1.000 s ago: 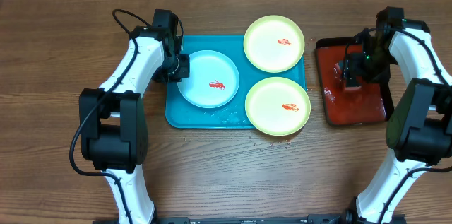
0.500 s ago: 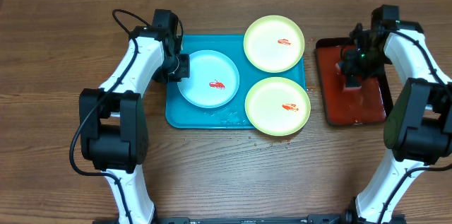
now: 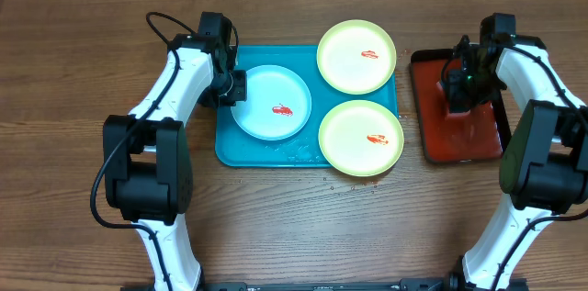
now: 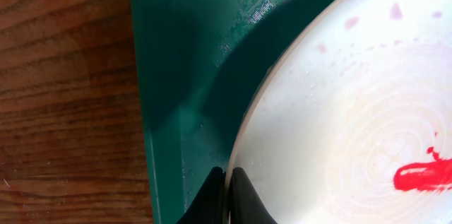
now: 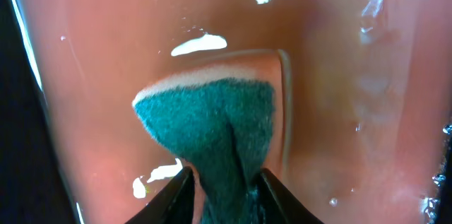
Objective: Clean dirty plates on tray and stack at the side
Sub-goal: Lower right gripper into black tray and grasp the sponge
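Note:
The teal tray (image 3: 239, 149) holds a pale blue-white plate (image 3: 271, 101) and two yellow-green plates, one at the back (image 3: 356, 55) and one at the front (image 3: 361, 137), each with a red smear. My left gripper (image 3: 237, 87) is shut on the pale plate's left rim (image 4: 227, 181); the plate's face (image 4: 339, 111) fills the left wrist view above the tray floor (image 4: 191, 75). My right gripper (image 3: 457, 98) is closing on a green sponge (image 5: 219, 132) over the dark red tray (image 3: 464, 135), whose wet floor (image 5: 127, 47) shows in the right wrist view.
The dark red tray stands right of the teal tray. Water droplets lie on the teal tray's front edge (image 3: 299, 151) and on the wooden table (image 3: 349, 185) in front of it. The two yellow-green plates overhang the teal tray's right rim.
My right gripper has shifted slightly left and down over the dark red tray. The left arm and the plates have not moved.

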Controlling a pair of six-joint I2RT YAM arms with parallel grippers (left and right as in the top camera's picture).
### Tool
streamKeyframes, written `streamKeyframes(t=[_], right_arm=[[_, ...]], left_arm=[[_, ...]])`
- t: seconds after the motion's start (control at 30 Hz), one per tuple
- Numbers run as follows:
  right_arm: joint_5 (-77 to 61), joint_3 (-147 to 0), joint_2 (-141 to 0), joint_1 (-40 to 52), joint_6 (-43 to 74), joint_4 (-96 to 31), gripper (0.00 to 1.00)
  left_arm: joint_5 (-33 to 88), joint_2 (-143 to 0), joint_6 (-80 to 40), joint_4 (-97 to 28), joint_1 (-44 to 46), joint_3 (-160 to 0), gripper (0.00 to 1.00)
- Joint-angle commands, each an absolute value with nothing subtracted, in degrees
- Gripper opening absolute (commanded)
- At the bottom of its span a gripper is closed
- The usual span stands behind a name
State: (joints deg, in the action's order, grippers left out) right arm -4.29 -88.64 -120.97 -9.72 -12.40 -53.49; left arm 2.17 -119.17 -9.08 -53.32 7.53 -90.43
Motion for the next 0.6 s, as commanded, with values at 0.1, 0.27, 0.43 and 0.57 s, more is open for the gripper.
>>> streamKeyframes(t=[0.1, 0.27, 0.43, 0.57], right_arm=[[-4.56, -86.74, -119.81, -9.72, -12.01, -51.16, 0.34], [-4.58, -86.19, -119.81, -9.72, -11.79, -50.65, 0.3], [-5.23, -86.41, -119.77, -9.72, -8.64, -51.46, 0.04], [-15.11, -89.76, -118.13, -9.87, -6.61, -55.0, 0.04]], left_arm=[[2.61, -120.01, -10.35, -53.01, 7.97, -91.26, 0.04], [2.61, -120.01, -10.37, -52.9, 7.97, -91.26, 0.04], [2.61, -120.01, -10.37, -52.86, 7.97, -91.26, 0.04], [2.63, -120.01, -10.37, -52.45, 7.97, -91.26, 0.04]])
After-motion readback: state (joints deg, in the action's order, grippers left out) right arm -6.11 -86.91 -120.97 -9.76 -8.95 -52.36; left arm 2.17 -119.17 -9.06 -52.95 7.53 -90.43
